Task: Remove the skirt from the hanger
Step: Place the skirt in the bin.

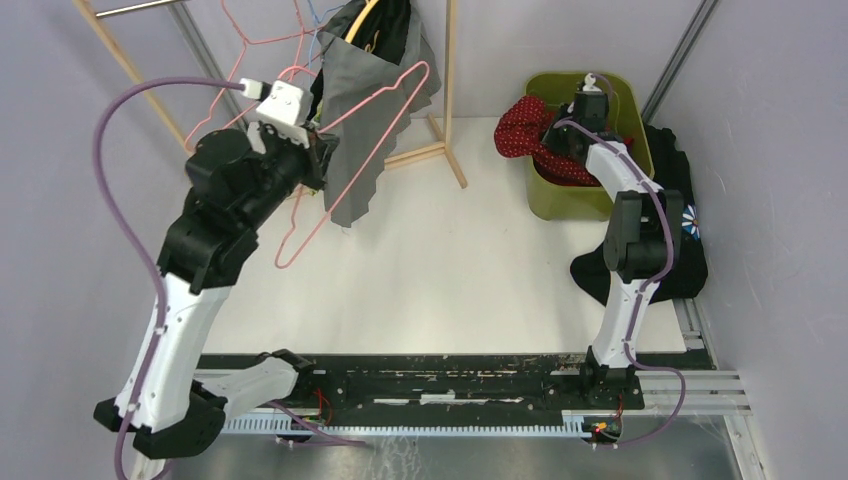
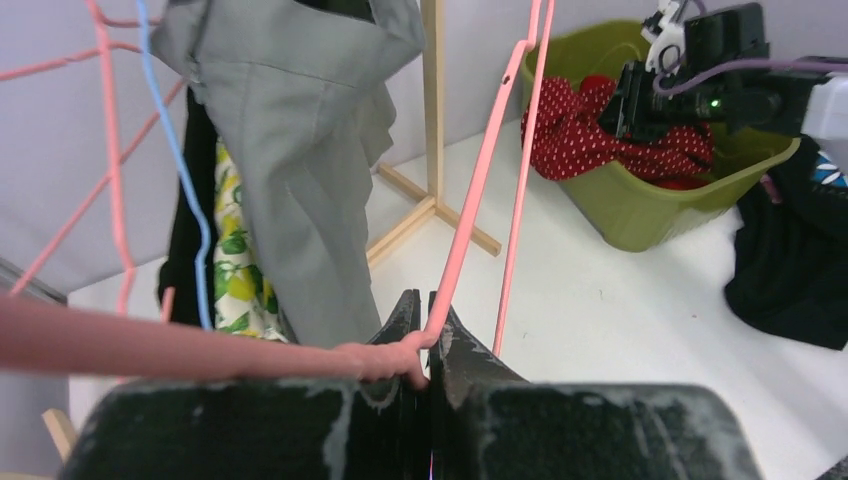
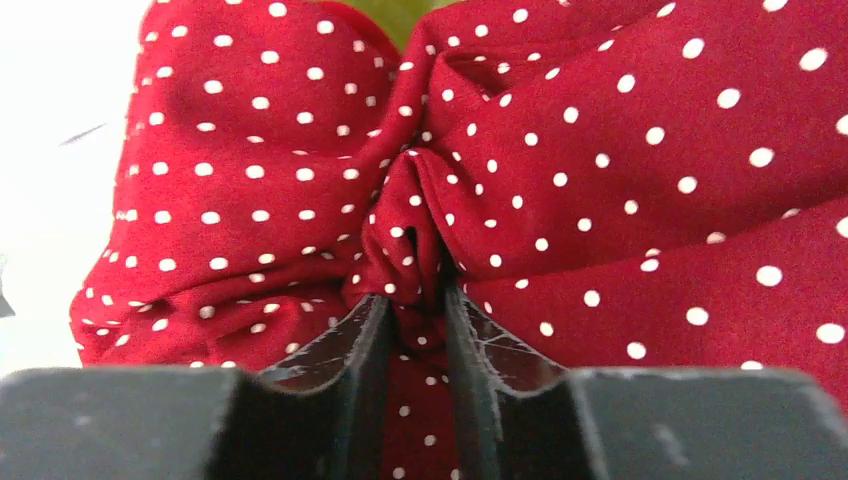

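The red white-dotted skirt (image 1: 520,124) lies bunched in the green bin (image 1: 570,203) at the back right, draped over its rim. My right gripper (image 1: 588,100) is down in the bin. In the right wrist view its jaws stand slightly apart (image 3: 415,296) with a fold of the skirt (image 3: 560,150) lying between them. The bare pink wire hanger (image 1: 425,66) hangs tilted at the back left. My left gripper (image 2: 428,302) is shut on the hanger's wire (image 2: 482,180) at a bend.
A grey garment (image 1: 360,90) and a leaf-print one (image 2: 235,270) hang on the wooden rack (image 1: 450,90) beside the held hanger. More pink and blue wire hangers (image 1: 262,40) hang behind. A black garment (image 1: 690,250) lies right of the bin.
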Motion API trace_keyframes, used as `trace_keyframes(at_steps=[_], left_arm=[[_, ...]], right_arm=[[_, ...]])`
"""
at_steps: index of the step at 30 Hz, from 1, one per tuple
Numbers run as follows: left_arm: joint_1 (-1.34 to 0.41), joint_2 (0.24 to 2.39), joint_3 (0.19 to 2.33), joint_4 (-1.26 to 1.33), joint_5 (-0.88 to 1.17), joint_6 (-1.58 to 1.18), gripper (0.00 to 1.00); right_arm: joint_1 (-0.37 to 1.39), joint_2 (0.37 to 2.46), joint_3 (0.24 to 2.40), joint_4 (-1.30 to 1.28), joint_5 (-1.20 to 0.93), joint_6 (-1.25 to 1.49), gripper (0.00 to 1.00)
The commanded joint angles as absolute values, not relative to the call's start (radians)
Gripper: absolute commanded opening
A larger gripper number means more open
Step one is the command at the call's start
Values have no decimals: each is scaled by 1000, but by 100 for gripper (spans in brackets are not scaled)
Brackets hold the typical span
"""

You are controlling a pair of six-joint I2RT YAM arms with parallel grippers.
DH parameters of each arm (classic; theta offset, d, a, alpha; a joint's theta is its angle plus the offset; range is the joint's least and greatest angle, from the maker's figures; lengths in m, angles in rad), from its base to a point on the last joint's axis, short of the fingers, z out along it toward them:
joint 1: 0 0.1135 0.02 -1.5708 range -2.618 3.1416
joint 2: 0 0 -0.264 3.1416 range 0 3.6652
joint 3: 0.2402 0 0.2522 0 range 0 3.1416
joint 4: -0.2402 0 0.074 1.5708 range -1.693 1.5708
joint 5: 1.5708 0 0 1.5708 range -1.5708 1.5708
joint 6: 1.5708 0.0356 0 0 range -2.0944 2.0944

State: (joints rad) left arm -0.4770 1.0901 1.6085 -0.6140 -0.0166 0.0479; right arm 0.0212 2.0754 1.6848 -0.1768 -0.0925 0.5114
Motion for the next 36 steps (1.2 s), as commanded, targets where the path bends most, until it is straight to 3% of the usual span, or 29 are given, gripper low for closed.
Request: trace_keyframes(at_steps=[1, 4, 9, 15, 19, 26, 36], left_arm=[[-475, 1006, 1714, -713, -60, 85, 3], [-475, 991, 1774, -801, -172, 105, 3], [-475, 921, 1779, -853, -366, 129, 3], [-474, 874, 1728, -854, -644, 168, 3], [-474, 899, 1714, -831, -726, 226, 3], [-475, 950, 1723, -728, -805, 339, 3], [-474, 1124, 1894, -791, -739, 352, 3]], right_arm=[[4, 2094, 1789, -291, 27, 438, 38], [-14, 2099, 1834, -328, 99, 436, 43], [-25, 2087, 1867, -350, 117, 427, 62], [-21, 2036, 1975, -369, 55, 372, 68], [-23, 2026, 2102, -394, 51, 316, 87], [-23, 2058, 2346, -402, -46, 306, 87], [-21, 2134, 2479, -341, -126, 383, 87]])
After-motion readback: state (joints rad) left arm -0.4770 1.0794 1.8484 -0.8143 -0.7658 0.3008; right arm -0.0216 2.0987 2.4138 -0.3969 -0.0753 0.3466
